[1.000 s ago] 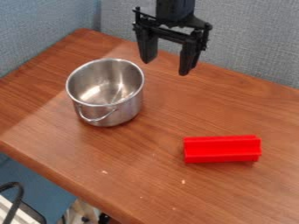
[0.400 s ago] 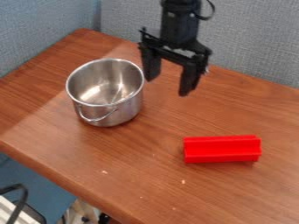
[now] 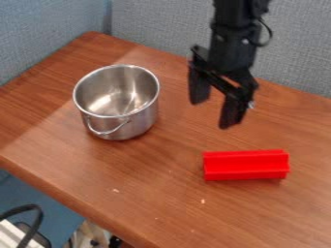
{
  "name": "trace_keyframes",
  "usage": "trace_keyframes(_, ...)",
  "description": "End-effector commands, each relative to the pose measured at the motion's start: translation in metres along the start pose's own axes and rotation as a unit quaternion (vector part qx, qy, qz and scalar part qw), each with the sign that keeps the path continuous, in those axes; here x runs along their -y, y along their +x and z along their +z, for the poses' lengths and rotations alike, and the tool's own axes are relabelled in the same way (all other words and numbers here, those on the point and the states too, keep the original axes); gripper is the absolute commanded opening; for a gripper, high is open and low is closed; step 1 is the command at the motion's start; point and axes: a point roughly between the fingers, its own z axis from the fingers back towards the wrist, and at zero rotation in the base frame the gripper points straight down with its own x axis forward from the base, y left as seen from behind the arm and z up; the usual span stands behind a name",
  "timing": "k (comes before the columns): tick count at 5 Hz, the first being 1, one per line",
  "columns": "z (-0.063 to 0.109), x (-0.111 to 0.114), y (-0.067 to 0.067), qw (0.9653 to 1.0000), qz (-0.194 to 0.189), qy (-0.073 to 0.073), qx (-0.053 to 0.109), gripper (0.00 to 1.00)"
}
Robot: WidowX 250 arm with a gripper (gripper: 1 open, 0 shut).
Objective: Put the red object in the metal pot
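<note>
Red block point(image 3: 245, 165): lies at 5 o'clock from gripper point(image 3: 220, 103), long axis 3-to-9.
Jaws: wide, empty.
Pot point(image 3: 116, 100): at 9 o'clock.

The robot arm point(image 3: 235, 24) is black throughout, a slim column ending in a boxier wrist block. Its gripper point(image 3: 216, 101) carries two long, flat, dark fingers point(image 3: 198, 85) that taper slightly toward squared tips. A thin black cable point(image 3: 264, 29) loops beside the column.
</note>
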Motion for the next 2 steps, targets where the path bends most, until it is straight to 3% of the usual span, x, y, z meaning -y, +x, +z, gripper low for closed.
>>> trace_keyframes(1, -0.004, 0.012, 0.006, 0.999, -0.038, 0.014, 0.018, 1.0)
trace_keyframes(2, -0.017, 0.022, 0.013, 0.9966, -0.076, 0.014, 0.03, 1.0)
